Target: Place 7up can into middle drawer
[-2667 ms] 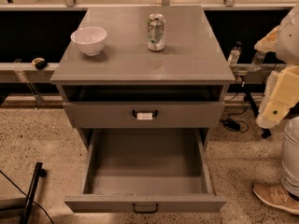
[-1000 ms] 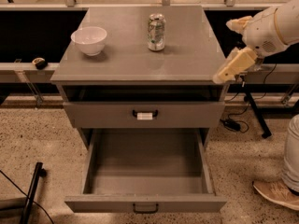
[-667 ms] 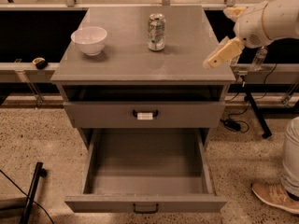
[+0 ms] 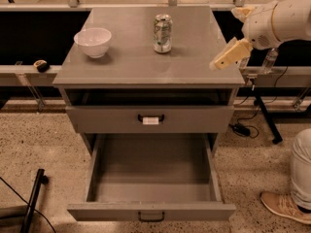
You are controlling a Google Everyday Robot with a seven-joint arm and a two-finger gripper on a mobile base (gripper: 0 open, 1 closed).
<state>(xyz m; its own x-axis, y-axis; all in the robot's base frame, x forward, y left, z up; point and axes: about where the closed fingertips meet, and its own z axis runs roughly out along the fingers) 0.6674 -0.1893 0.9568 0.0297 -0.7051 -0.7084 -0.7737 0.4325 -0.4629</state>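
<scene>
The 7up can (image 4: 163, 33) stands upright on the grey cabinet top (image 4: 146, 64), near the back middle. The middle drawer (image 4: 194, 211) is pulled wide open below and holds nothing; its dark bar handle (image 4: 151, 217) faces me. My gripper (image 4: 218, 63) hangs at the end of the white arm (image 4: 277, 21), just above the top's right edge. It is to the right of the can, well apart from it, and points down and left. It holds nothing that I can see.
A white bowl (image 4: 93, 41) sits on the top, left of the can. The shut drawer above has a handle with a white tag (image 4: 150, 119). A person's leg and shoe (image 4: 286, 205) are at the lower right. A stand and cables (image 4: 257, 120) are at the right.
The arm has swung in from the right and moved left, so the gripper now hangs over the cabinet top's right edge. Can, bowl and drawers have not moved.
</scene>
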